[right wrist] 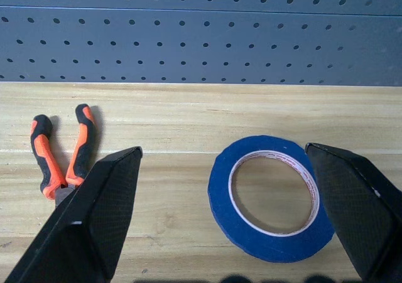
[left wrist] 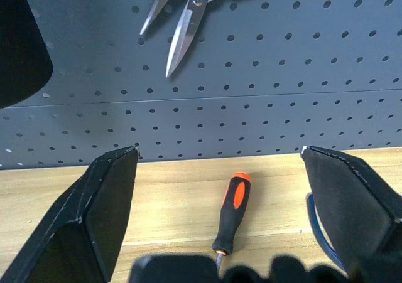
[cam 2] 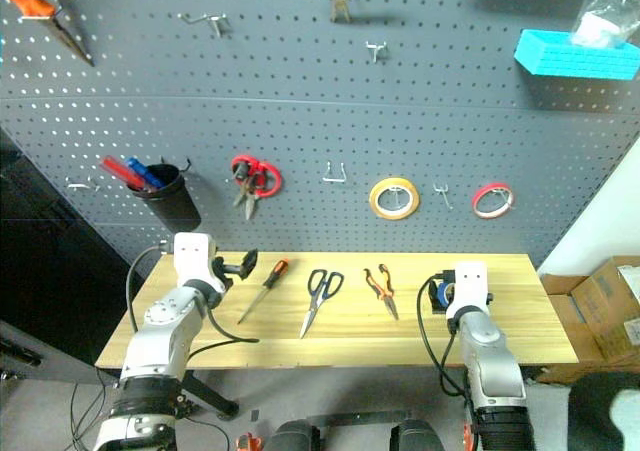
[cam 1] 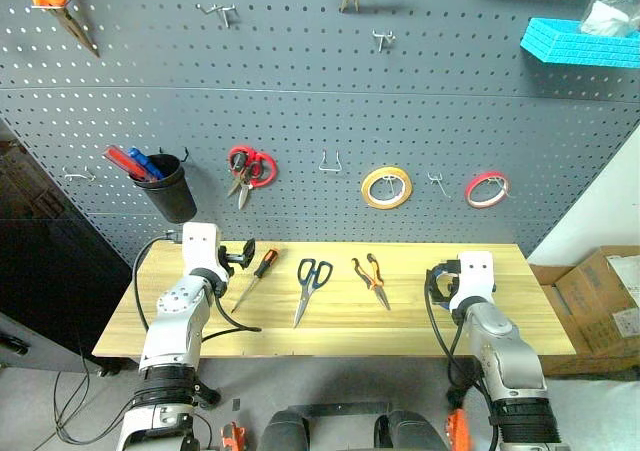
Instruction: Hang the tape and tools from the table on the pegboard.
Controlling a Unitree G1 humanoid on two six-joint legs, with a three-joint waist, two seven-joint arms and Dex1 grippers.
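Observation:
On the light wooden table (cam 1: 330, 336), from left to right, lie the orange-and-black screwdriver (cam 1: 258, 271), the black-handled scissors (cam 1: 310, 286) and the small pliers (cam 1: 372, 279). The blue tape (right wrist: 271, 198) lies flat at the right, directly ahead of my right gripper (right wrist: 223, 148), which is open and hovers just over it with nothing held. Beside the screwdriver's handle (left wrist: 231, 211), my left gripper (cam 1: 242, 255) stands open and empty above the table's left end. The dark grey pegboard (cam 1: 300, 101) rises behind the table.
On the pegboard hang red-handled scissors (cam 1: 248, 169), a yellow ring (cam 1: 386, 187), a red ring (cam 1: 486, 189), a black cup of pens (cam 1: 166, 186) and a blue box (cam 1: 580, 41). Bare hooks (cam 1: 331, 161) sit between them. Cardboard boxes (cam 1: 600, 301) stand right of the table.

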